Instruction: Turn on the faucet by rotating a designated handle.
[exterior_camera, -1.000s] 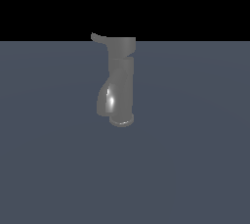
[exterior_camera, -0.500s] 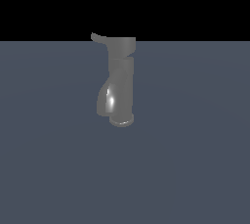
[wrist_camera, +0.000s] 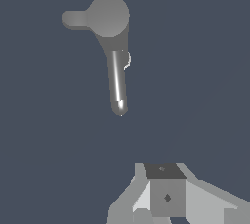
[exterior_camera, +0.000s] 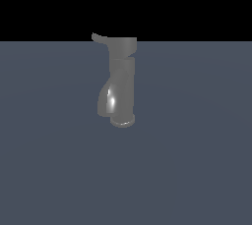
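Observation:
In the exterior view the dull grey faucet stands upright on its round foot, its shiny spout bulging toward that view's left. The handle, a short curved lever, sticks out from the cap toward that view's left. The wrist view looks down on the faucet, with the handle beside the round cap and the spout reaching out from it. My gripper shows only in the wrist view, well apart from the faucet and touching nothing. Its fingers show no gap between them and hold nothing. The exterior view does not show the gripper.
The faucet stands on a flat blue-grey floor that runs to a black background at the back. No other objects show in either view.

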Controlling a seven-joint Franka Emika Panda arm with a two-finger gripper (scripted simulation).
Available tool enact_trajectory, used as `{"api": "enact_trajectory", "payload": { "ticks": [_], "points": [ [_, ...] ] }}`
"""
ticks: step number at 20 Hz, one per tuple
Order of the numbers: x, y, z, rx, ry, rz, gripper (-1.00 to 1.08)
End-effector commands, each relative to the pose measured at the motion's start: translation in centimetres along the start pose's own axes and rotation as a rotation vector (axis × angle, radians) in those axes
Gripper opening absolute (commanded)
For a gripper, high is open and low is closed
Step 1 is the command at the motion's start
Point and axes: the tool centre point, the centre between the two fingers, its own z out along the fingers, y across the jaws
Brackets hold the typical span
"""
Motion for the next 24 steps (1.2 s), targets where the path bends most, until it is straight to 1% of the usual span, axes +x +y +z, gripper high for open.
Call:
{"api": "enact_trajectory", "payload": {
  "ticks": [1,12,24],
  "points": [
    [0.9,-0.3,0.2,0.004,-0.001,0.048,-1.0],
    [5.9,-2.2,1.6,0.018,-0.01,0.308,-1.0],
    [11.3,-4.5,4.1,0.02,-0.017,0.598,-1.0]
  ]
}}
